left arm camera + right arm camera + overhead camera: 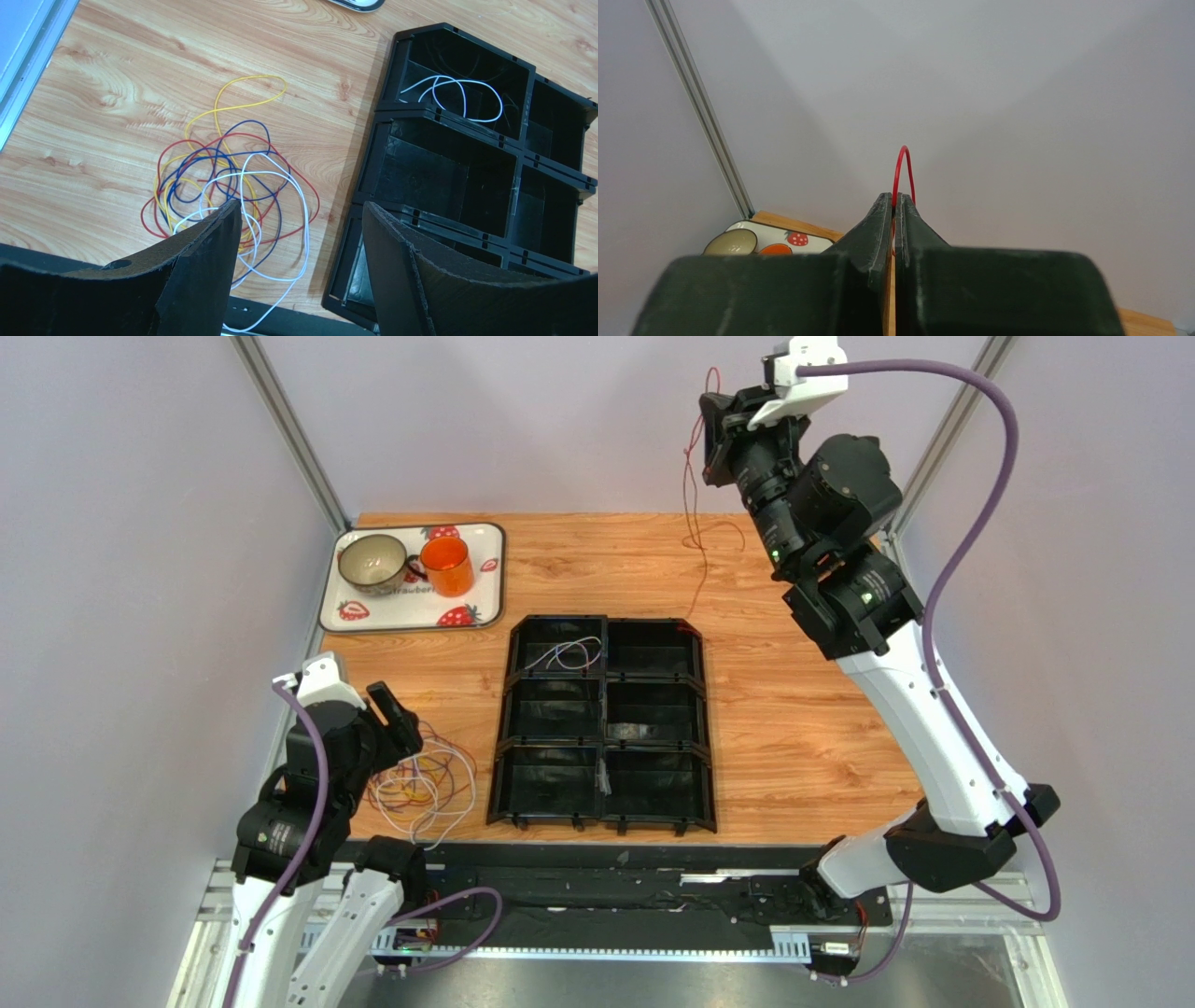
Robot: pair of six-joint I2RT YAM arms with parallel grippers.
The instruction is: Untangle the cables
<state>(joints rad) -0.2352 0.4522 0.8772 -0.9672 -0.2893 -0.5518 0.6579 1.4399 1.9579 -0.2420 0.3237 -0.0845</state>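
Wooden table (786, 714), light grain, surface sound. Black organiser tray (608, 714), 6 compartments in 2 columns of 3, lies near the centre. At the far left corner, a white strawberry-patterned serving tray (484, 560) carries 1 cream mug (372, 560) and 1 orange cup (446, 567), side by side.

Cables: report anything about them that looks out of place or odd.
A red cable dangles from the shut right end effector, high above the table. Red, blue, yellow and white cables lie tangled in a heap left of the black tray.
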